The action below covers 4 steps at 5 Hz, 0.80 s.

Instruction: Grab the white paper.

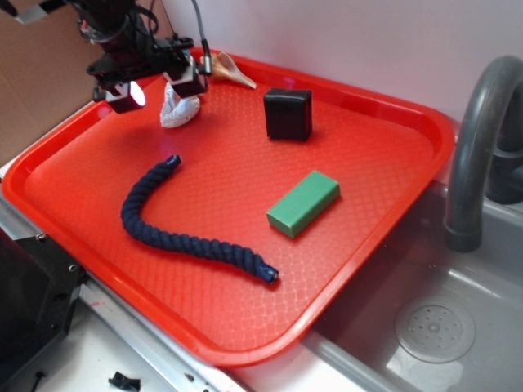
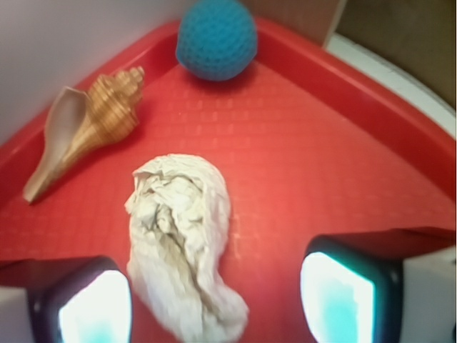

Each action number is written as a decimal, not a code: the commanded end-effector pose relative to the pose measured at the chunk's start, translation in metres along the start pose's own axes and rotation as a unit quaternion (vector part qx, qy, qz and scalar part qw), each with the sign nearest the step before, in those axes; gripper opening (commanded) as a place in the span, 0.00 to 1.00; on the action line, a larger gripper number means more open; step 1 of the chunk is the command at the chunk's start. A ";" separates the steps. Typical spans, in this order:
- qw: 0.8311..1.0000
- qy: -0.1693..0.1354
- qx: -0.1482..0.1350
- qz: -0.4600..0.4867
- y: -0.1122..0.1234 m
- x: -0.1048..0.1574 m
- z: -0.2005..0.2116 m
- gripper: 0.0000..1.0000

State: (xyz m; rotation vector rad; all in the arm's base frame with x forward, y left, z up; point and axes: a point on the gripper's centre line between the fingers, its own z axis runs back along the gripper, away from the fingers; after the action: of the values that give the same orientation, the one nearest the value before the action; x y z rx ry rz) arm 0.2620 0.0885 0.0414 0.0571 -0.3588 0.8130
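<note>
Spread wide, end effector (image 2: 214,300) hovering over the crumpled white paper (image 2: 182,243), fingers (image 2: 93,307) either side of its lower end, gripping nothing. Paper lying at the red tray's (image 1: 359,237) far corner, near the conch shell (image 2: 86,128) and teal ball (image 2: 216,37).
</note>
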 end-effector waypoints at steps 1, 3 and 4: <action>1.000 -0.019 -0.001 -0.015 -0.012 0.017 -0.013 1.00; 0.999 -0.025 0.005 -0.019 -0.015 0.010 -0.017 0.00; 0.999 -0.026 -0.002 -0.028 -0.015 0.010 -0.010 0.00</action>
State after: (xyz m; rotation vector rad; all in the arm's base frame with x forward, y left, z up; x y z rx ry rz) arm 0.2787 0.0807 0.0178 0.0898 -0.3467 0.7663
